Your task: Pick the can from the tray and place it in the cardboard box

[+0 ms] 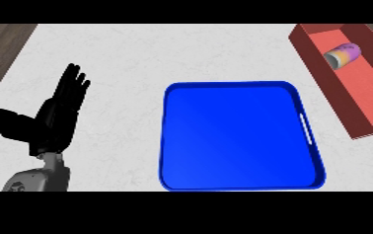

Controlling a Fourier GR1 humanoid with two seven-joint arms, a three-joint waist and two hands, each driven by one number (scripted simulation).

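left hand: open, fingers straight and pointing up, resting at the view's left edge; holds nothing.
right hand: not in view, so its state cannot be told.
can: far to the right of the left hand and above its level in the view, lying on its side inside the box; touches no hand.
tray: just right of the left hand, blue, nothing seen on it.
step in hand: by how things lie, the placing looks done; what is left is likely a settle and rest.
how to do it well: the robot should keep both hands off the box wall and the tray rim; any hand coming back from the box should lift first, then cross, so it does not nudge the can or drag the box.
can handling: on its side it would probably roll along the box floor if the box were bumped.
risk: the box sits at the view's right edge, so a knock there would be hard to spot.
cut off: the box's right part runs out of view; its far wall is not seen.
hidden: the can's label is too small to read; its far end is turned away.
forearm: only the grey lower part shows, at the lower left.
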